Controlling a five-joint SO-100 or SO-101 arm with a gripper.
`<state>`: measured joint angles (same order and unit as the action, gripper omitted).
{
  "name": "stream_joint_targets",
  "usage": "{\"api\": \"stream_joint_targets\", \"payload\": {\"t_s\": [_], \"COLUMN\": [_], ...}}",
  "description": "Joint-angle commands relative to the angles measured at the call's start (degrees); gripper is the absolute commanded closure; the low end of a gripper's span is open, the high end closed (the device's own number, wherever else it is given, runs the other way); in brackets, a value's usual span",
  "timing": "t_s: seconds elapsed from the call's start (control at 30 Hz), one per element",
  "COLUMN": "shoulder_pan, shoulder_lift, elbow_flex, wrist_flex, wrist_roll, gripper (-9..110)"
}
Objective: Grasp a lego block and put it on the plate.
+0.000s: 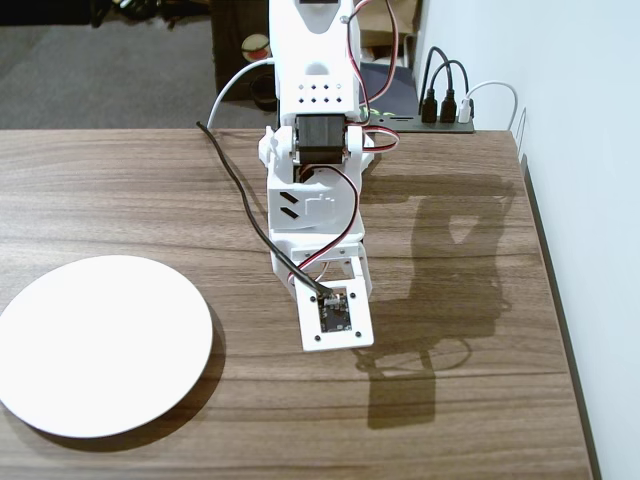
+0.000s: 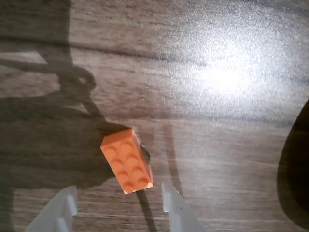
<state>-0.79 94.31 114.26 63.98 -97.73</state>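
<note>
In the wrist view an orange lego block (image 2: pixel 127 160) lies studs-up on the wooden table, turned at an angle. My gripper (image 2: pixel 119 195) hangs over it, open, with its translucent fingertips (image 2: pixel 170 195) just below the block's near end and nothing between them. The fixed view shows the white arm bent down over the table's middle, and it hides the block. The white plate (image 1: pixel 100 345) lies flat at the lower left of that view, well to the left of the arm.
The arm's base (image 1: pixel 315 130) stands at the table's far edge with a black cable (image 1: pixel 245 205) trailing across the wood. A power strip with plugs (image 1: pixel 445 105) sits at the back right. The table's right edge (image 1: pixel 560 320) runs along a white wall.
</note>
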Motion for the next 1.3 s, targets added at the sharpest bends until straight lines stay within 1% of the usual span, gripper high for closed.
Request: {"api": "stream_joint_targets", "payload": {"t_s": [0.0, 0.67, 0.73, 0.87, 0.9, 0.93, 1.27], "shoulder_pan": [0.44, 0.53, 0.44, 0.62, 0.7, 0.7, 0.44], "shoulder_lift": [-0.18, -1.67, -1.67, -1.41, -1.32, -1.23, 1.32], "elbow_flex": [-2.55, 4.13, 4.66, 4.92, 4.92, 4.92, 6.15], "wrist_flex": [-1.58, -9.14, -9.58, -9.67, -9.67, -9.67, -9.32], "wrist_roll": [-0.7, -0.97, -0.97, -0.97, -0.88, -0.79, 0.35], "gripper": [79, 80, 82, 90, 94, 95, 95]}}
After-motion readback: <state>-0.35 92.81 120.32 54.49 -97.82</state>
